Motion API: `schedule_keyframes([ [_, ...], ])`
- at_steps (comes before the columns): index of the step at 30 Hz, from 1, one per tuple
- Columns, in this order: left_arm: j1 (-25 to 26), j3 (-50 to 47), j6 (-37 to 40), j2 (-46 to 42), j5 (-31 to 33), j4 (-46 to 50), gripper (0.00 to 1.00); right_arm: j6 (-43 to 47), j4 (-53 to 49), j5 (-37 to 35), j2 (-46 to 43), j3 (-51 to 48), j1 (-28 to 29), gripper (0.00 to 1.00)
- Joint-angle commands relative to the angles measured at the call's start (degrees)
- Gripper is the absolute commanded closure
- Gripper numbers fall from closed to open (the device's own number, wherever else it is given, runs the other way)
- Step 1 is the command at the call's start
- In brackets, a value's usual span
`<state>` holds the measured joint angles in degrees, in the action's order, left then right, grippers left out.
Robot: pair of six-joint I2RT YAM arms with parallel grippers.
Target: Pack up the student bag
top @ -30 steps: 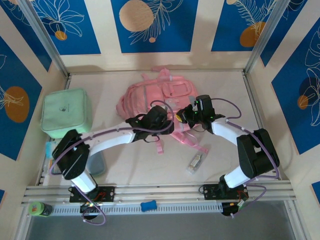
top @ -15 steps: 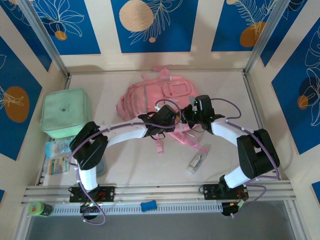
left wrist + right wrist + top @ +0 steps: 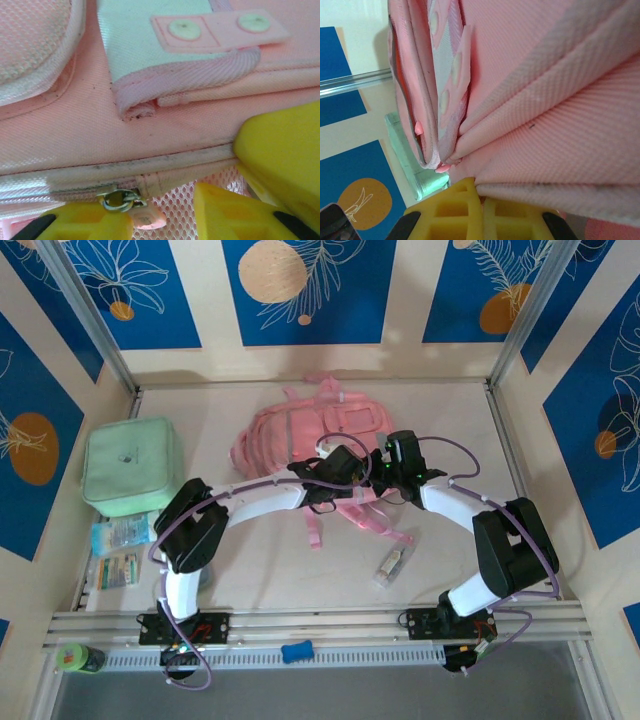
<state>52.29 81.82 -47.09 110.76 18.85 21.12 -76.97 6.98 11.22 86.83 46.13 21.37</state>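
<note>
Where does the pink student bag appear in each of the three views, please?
Top external: the student bag lies just above the picture's centre.
Left wrist: the bag, close up, across the top and middle.
Right wrist: the bag, close up, centre and right.
Shared landmark: the pink snap tab with pale round studs, in both wrist views.

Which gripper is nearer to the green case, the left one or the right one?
Left. The left gripper is over the pink bag, right of the case; the right gripper grips the bag just farther right.
</note>
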Motion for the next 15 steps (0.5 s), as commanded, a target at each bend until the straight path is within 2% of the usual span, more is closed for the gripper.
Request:
schedule_keyframes([
  [1,-1.27,1.53,-1.34,1.29,6.19,-0.35,0.67,-0.24,1.80,4.23,-0.47,0.43,1.40,1.00],
  [4,-1.41,1.65,-0.36,1.55,5.88,-1.68,0.78,0.00,1.34,3.90,-0.77,0.37,1.45,1.00],
  [8,-1.40,1.63,1.00,1.02,3.99,-2.00,0.85,0.29,0.75,3.82,-1.03,0.32,1.48,1.00],
  [11,-1.36,0.67,2.33,-0.79,2.65,-2.10,0.94,1.55,-0.24,3.72,-1.31,0.52,0.91,1.00],
  [15,-1.88,-3.32,2.40,-4.72,0.27,-2.63,0.99,3.61,-2.51,3.68,-2.39,0.47,-1.28,1.00],
])
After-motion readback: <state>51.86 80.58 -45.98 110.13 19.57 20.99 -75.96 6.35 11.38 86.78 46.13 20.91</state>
